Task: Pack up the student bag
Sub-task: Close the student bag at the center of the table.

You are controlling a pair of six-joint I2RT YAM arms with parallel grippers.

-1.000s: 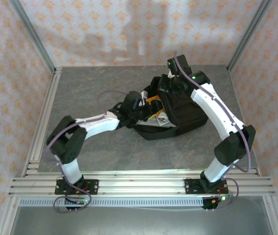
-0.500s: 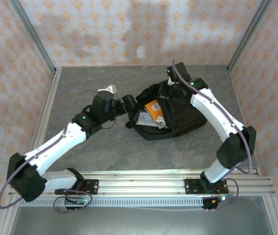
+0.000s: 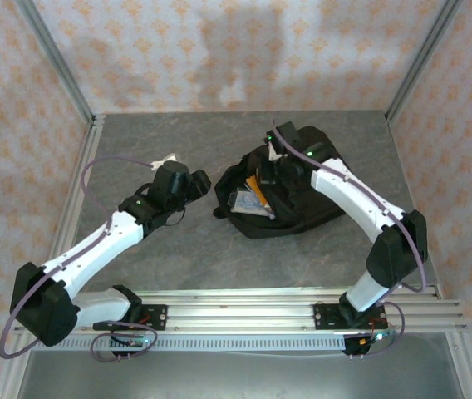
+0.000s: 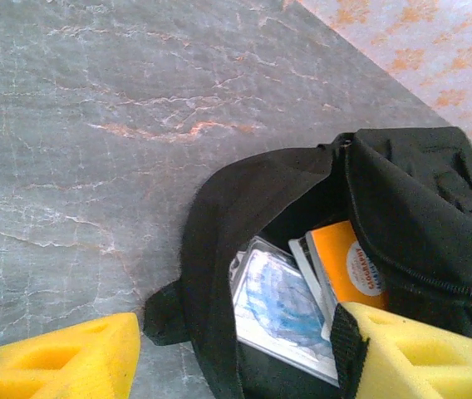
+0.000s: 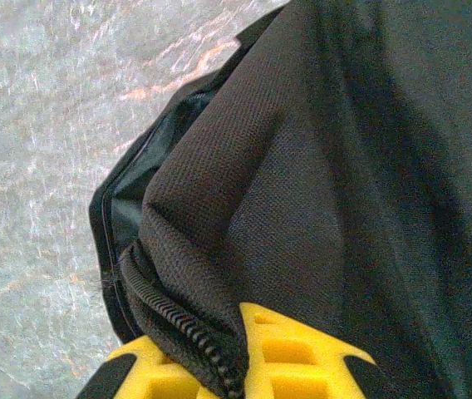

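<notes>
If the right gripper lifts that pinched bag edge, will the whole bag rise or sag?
Likely sags: the student bag creases softly at the right gripper. The books inside probably weigh it down, so it may drag.

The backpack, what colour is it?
The backpack is black, best seen in the top external view.

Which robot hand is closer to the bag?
Right. The right gripper pinches the bag at its edge; the left gripper hangs open to its left, not touching.
</notes>
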